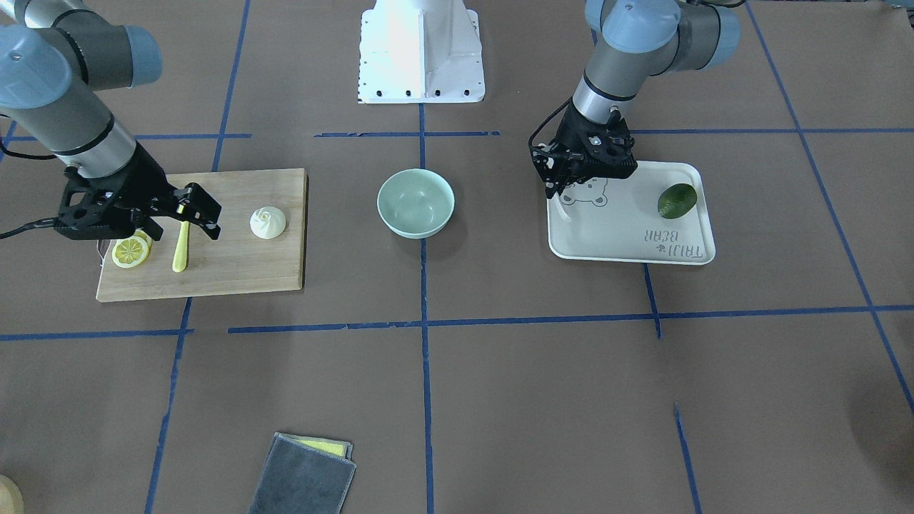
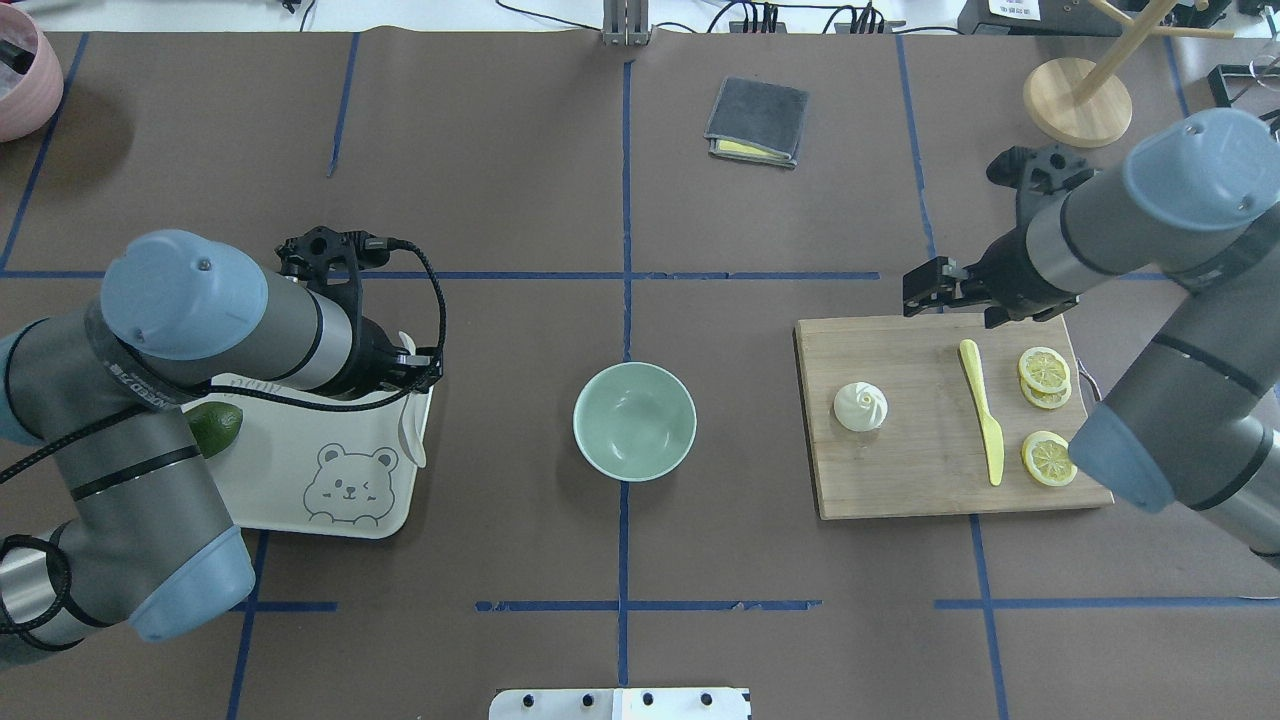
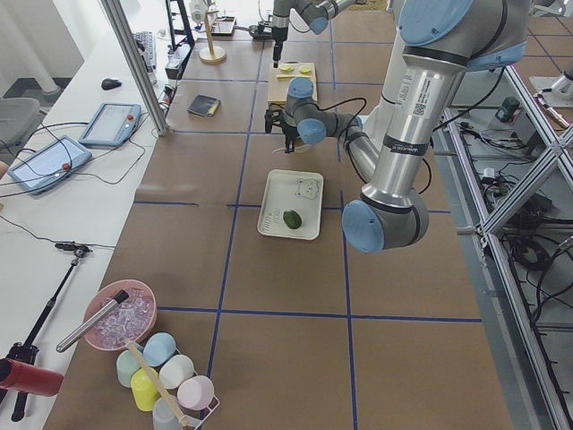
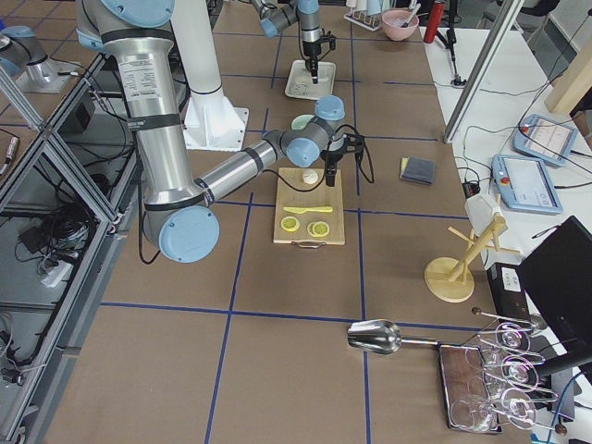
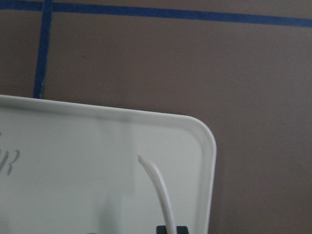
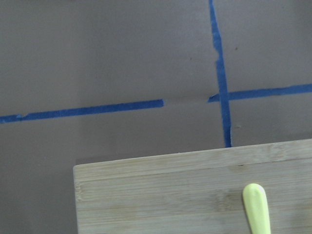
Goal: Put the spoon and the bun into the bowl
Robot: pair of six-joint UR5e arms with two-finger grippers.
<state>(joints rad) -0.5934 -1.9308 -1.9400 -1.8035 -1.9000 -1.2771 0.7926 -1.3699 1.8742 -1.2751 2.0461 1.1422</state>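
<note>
The white pleated bun (image 1: pixel 268 222) sits on a wooden cutting board (image 1: pixel 235 268); it also shows in the overhead view (image 2: pixel 860 406). The mint-green bowl (image 2: pixel 634 420) stands empty at the table's middle. My left gripper (image 2: pixel 405 365) is shut on the off-white spoon (image 2: pixel 411 425) over the corner of a white bear-print tray (image 2: pixel 300 485); the left wrist view shows the spoon (image 5: pixel 158 187) edge-on above the tray corner (image 5: pixel 195 141). My right gripper (image 1: pixel 186 218) is open and empty, hovering over the board's robot-far edge, above the yellow knife (image 1: pixel 181 250).
Lemon slices (image 2: pixel 1045 370) and the yellow knife (image 2: pixel 982 410) lie on the board beside the bun. A dark green fruit (image 2: pixel 215 428) lies on the tray. A folded grey cloth (image 2: pixel 757 120) lies at the far side. A wooden stand (image 2: pixel 1077 100) is at the far right.
</note>
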